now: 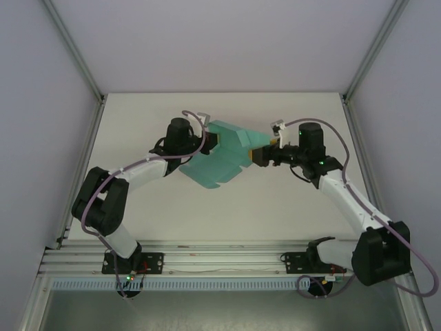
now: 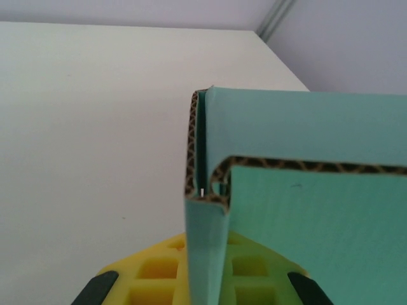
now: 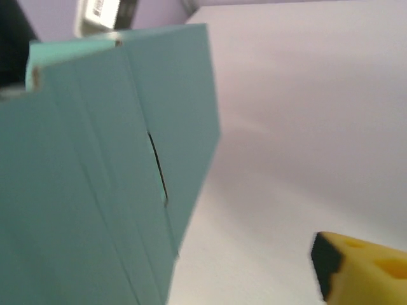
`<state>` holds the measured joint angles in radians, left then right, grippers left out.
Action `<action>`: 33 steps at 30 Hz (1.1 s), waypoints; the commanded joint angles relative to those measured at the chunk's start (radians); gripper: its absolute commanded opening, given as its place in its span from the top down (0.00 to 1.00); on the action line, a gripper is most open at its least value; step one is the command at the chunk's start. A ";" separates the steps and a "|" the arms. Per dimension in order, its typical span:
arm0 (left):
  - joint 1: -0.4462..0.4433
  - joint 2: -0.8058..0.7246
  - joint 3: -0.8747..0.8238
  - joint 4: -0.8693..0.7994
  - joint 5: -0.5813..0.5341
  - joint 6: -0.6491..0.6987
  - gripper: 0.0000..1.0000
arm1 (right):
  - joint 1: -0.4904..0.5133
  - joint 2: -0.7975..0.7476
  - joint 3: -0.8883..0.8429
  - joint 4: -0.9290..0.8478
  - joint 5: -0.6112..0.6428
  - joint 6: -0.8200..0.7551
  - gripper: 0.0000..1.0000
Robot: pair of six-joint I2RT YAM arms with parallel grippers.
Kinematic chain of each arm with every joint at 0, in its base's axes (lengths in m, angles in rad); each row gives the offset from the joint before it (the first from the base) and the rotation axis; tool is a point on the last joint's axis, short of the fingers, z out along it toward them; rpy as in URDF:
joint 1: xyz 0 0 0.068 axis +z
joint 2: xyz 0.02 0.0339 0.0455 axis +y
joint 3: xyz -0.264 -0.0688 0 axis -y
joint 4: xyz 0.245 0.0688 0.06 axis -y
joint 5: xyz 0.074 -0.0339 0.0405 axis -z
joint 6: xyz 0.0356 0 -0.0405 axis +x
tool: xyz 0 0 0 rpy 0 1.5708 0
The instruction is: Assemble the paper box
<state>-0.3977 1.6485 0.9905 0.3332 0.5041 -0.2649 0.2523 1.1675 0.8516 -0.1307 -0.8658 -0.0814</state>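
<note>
The paper box (image 1: 222, 157) is a teal-green card sheet with creased flaps, held tilted above the middle of the table. My left gripper (image 1: 211, 142) is shut on its left edge. In the left wrist view the yellow pads (image 2: 152, 270) pinch a folded flap of the paper box (image 2: 318, 216), whose corrugated edge shows. My right gripper (image 1: 259, 156) is at the sheet's right corner, open. In the right wrist view one yellow finger (image 3: 362, 270) stands well clear of the paper box (image 3: 95, 190); the other finger is hidden behind the card.
The white table (image 1: 227, 214) is walled by pale panels, with metal posts (image 1: 76, 55) at the back corners. An aluminium rail (image 1: 220, 258) carrying both arm bases runs along the near edge.
</note>
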 commanded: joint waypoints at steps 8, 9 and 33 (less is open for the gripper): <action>-0.003 -0.073 -0.018 -0.031 -0.190 -0.063 1.00 | 0.005 -0.201 -0.162 -0.021 0.307 0.008 0.00; -0.004 -0.075 -0.020 -0.025 -0.179 -0.062 1.00 | 0.008 -0.185 -0.165 -0.013 0.302 0.017 0.00; -0.068 -0.038 -0.010 -0.063 -0.245 -0.012 1.00 | 0.167 0.092 -0.057 0.348 0.505 0.195 0.00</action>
<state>-0.4263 1.6123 0.9840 0.2844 0.2928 -0.3126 0.4034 1.2358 0.7452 0.1196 -0.4347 0.0677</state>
